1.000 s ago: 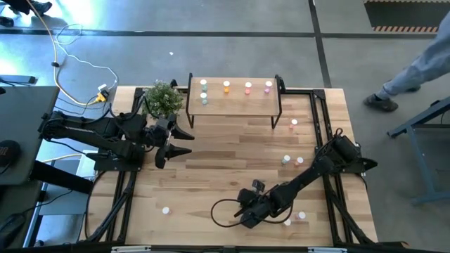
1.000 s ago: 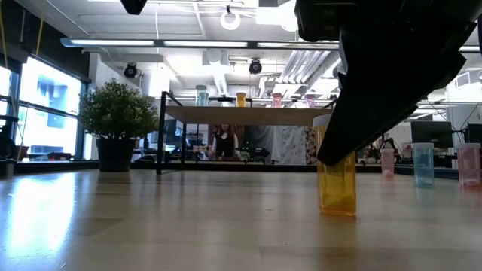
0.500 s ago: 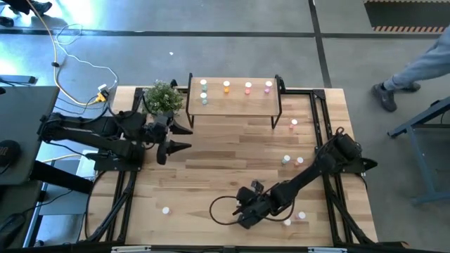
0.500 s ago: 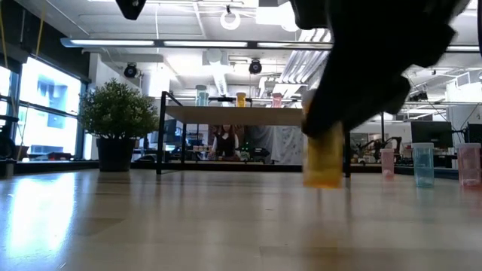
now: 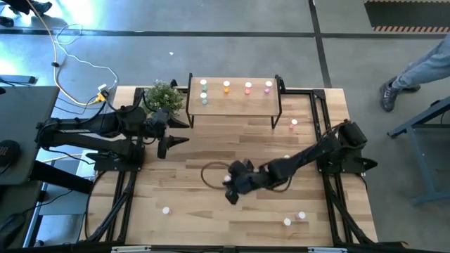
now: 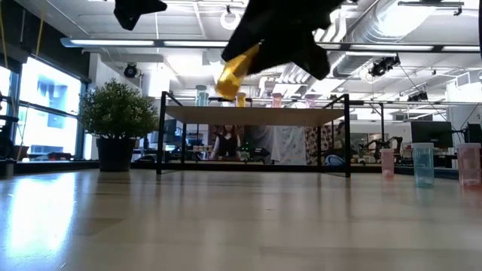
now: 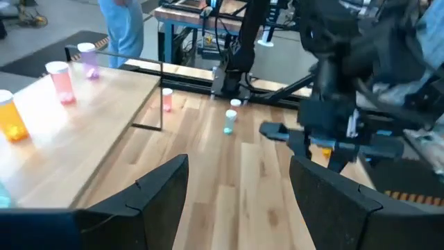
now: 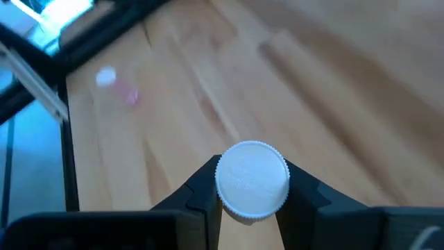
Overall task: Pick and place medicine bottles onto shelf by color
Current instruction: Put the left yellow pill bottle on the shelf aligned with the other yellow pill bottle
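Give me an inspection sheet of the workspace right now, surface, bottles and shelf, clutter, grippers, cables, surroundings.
Surface: slatted wooden table, dry and unmarked.
Job's things: shelf at the far edge carries five bottles; orange bottle is held tilted in the air; loose bottles stand on the table's right side, one near the front left.
Clutter: potted plant beside the shelf.
Grippers: right gripper shut on the orange bottle's body, above mid-table; left gripper open, empty, near the plant.
Cables: yellow and white leads on the floor, off the table's left.
Surroundings: a person's legs at right.
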